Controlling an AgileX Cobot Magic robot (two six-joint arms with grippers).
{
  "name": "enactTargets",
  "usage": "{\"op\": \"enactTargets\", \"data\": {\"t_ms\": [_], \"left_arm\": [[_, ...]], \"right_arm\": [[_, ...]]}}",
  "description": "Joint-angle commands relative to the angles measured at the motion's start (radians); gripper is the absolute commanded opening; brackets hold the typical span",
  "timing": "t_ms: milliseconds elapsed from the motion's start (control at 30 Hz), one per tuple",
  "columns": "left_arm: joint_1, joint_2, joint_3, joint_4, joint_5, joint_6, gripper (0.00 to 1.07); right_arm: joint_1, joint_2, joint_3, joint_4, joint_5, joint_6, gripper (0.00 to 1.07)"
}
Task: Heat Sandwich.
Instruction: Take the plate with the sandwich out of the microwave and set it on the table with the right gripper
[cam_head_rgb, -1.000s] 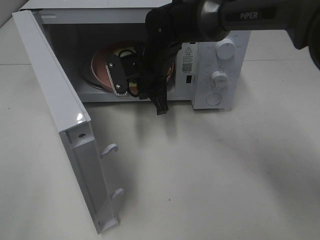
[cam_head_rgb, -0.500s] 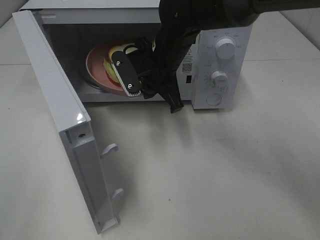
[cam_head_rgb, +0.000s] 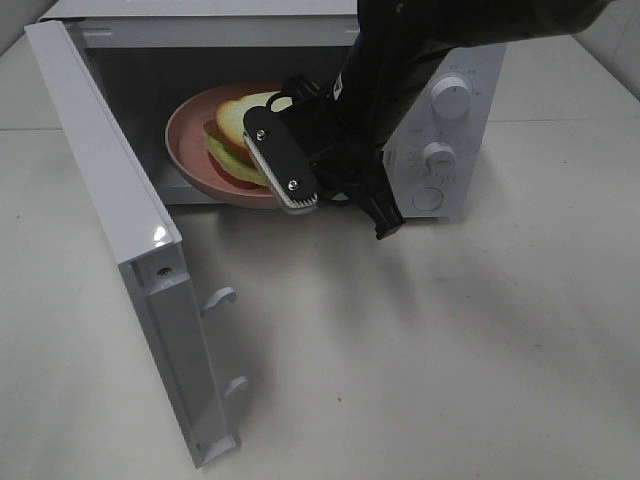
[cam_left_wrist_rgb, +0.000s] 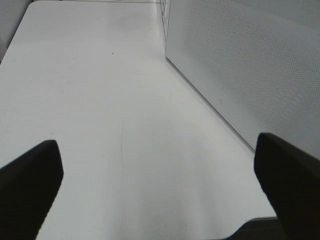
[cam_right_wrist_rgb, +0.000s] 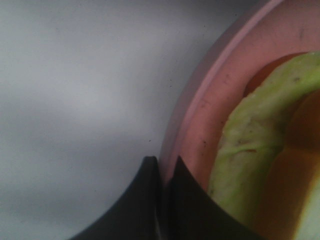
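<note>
1. The white microwave (cam_head_rgb: 440, 120) stands at the far side, its door (cam_head_rgb: 120, 240) swung open leftward.
2. The right gripper (cam_head_rgb: 300, 165) is clamped on the pink plate (cam_head_rgb: 190, 150) rim at the cavity mouth.
3. The sandwich (cam_head_rgb: 235, 140) lies on that plate.
4. The left gripper (cam_left_wrist_rgb: 160, 190) hangs over bare table (cam_left_wrist_rgb: 100, 100), fingers apart.
</note>
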Motion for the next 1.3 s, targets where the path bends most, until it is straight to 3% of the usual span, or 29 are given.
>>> {"op": "enactTargets", "data": {"t_ms": [33, 167, 467, 1300], "left_arm": [[0.004, -0.015, 0.001, -0.006, -0.004, -0.002, 0.99], [0.004, -0.015, 0.001, -0.006, -0.004, -0.002, 0.99], [0.004, -0.015, 0.001, -0.006, -0.004, -0.002, 0.99], [0.004, -0.015, 0.001, -0.006, -0.004, -0.002, 0.98]], "right_arm": [[-0.002, -0.046, 0.031, -0.009, -0.016, 0.002, 0.00], [-0.002, -0.102, 0.128, 0.014, -0.024, 0.005, 0.00], [-0.002, -0.201, 0.240, 0.011, -0.027, 0.020, 0.00], [-0.002, -0.493, 0.498, -0.045, -0.024, 0.100, 0.00]]}}
